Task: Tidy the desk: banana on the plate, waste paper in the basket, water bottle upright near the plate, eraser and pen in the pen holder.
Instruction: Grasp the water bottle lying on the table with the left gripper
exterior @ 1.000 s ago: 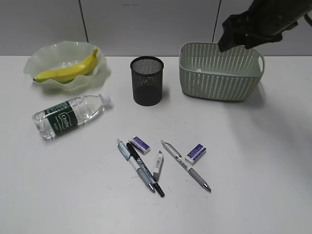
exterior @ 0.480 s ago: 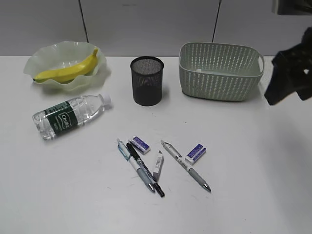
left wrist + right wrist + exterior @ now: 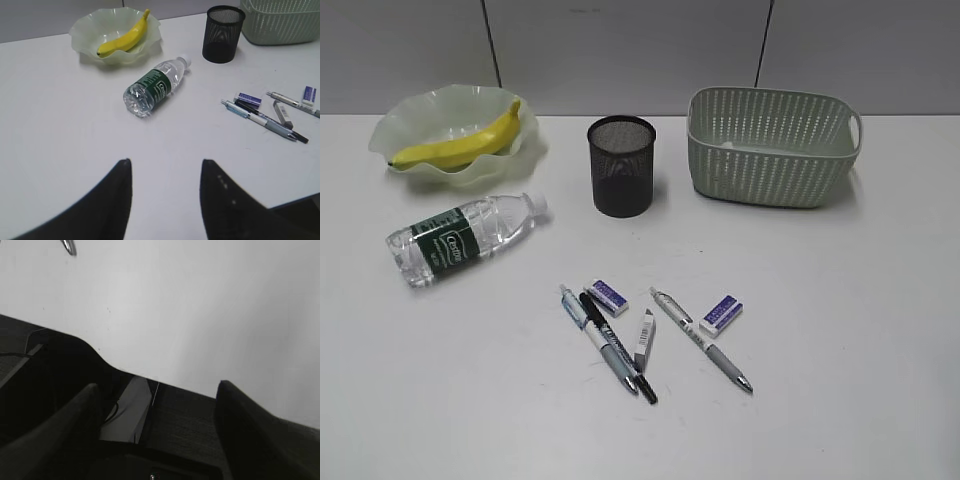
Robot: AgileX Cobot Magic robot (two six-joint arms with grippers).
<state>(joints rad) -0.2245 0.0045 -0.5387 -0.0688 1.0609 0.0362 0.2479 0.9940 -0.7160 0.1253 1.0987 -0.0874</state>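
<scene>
The banana (image 3: 460, 145) lies in the plate (image 3: 405, 115) at the back left of the desk (image 3: 840, 330). The water bottle (image 3: 460, 238) lies on its side in front of the plate. The pen holder (image 3: 621, 165) stands mid-back, the basket (image 3: 770, 150) to its right. Three pens (image 3: 702, 342) and three erasers (image 3: 721, 314) lie in the middle. I cannot make out the waste paper. My left gripper (image 3: 166, 165) is open and empty over bare desk, short of the bottle (image 3: 155, 87). My right gripper (image 3: 157, 387) is open and empty over the desk's edge. Neither shows in the exterior view.
In the right wrist view the white desk (image 3: 200, 305) ends at an edge with dark equipment (image 3: 55, 370) below; a pen tip (image 3: 69, 246) shows at the top left. A grey panelled wall (image 3: 620, 50) runs behind the desk.
My right arm moved from above the basket out to the right, then left the exterior view. The objects on the desk have not moved.
</scene>
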